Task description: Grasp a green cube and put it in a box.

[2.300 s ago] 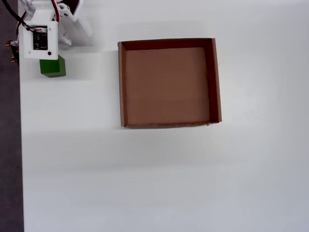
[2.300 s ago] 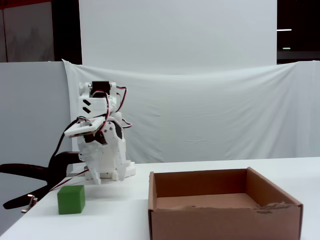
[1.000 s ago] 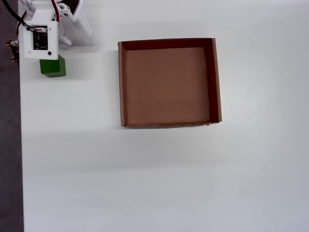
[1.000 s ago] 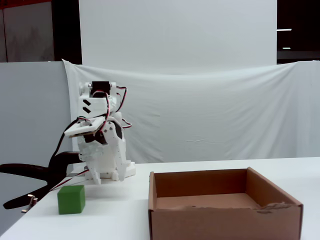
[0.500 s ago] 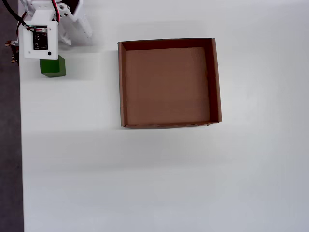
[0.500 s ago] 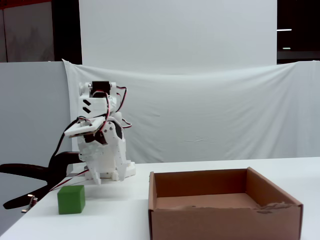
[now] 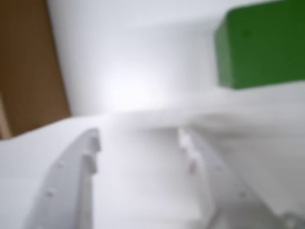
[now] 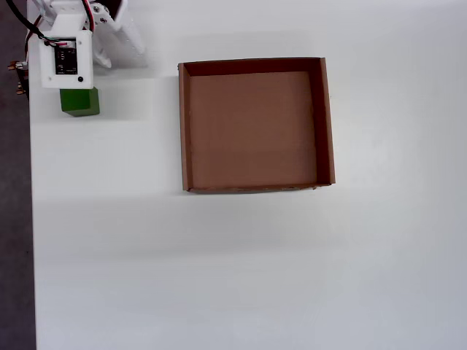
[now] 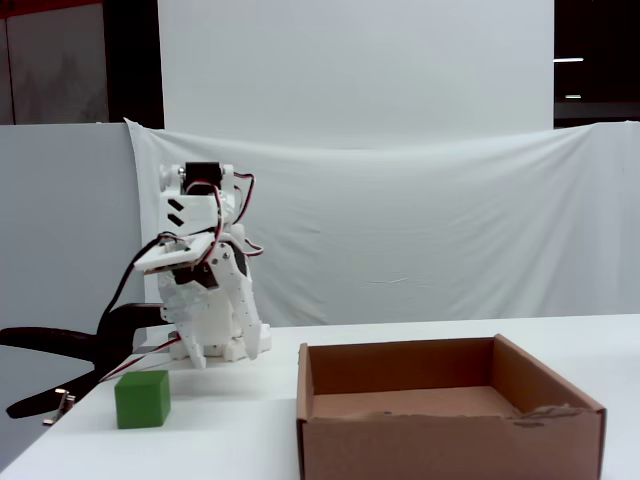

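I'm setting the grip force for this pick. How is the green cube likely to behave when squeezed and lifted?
The green cube looks solid with flat, square faces, so it probably stays stiff under the squeeze and won't roll. Its surface looks smooth in the wrist view, so it may slip in a weak grip. It sits flat on the table, squat enough that tipping seems unlikely.

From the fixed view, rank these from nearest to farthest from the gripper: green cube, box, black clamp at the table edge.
In the fixed view, the gripper hangs by the arm's base.
1. Green cube: on the table, below and left.
2. Box: to the right, its near corner about as close as the cube, too close to call.
3. Black clamp: far left.
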Controlling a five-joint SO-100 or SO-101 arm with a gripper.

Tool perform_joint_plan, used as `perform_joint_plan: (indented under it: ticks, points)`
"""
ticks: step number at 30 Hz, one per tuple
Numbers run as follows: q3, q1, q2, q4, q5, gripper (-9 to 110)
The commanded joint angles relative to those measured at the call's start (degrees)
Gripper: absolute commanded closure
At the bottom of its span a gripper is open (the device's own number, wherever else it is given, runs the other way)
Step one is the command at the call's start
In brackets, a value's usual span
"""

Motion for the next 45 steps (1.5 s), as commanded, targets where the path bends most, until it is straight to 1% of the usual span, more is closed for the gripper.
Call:
perform_joint_plan:
  ticks: [1, 5, 8, 12, 13, 16, 20, 28, 33, 45]
  points:
    - [-0.4, -0.9, 0.4, -0.2, -0.4, 77]
    - [-0.4, -1.0, -0.1, -0.4, -0.7, 76]
    - [-2.3, 0.1, -4.0, -2.0, -1.2, 75]
    - [-12.0, 2.6, -15.1, -1.4, -4.6, 74]
    - [-14.9, 3.5, -18.1, -0.9, -5.1, 73]
    - [-22.1, 5.8, -26.2, 1.6, -10.1, 72]
    - [-28.2, 7.3, -31.6, 1.6, -15.0, 72]
    - [-33.0, 12.2, -37.6, -2.7, -28.7, 72]
    - [-36.2, 16.6, -42.8, -2.9, -35.9, 72]
    - [-39.1, 23.2, -49.2, -7.2, -40.9, 70]
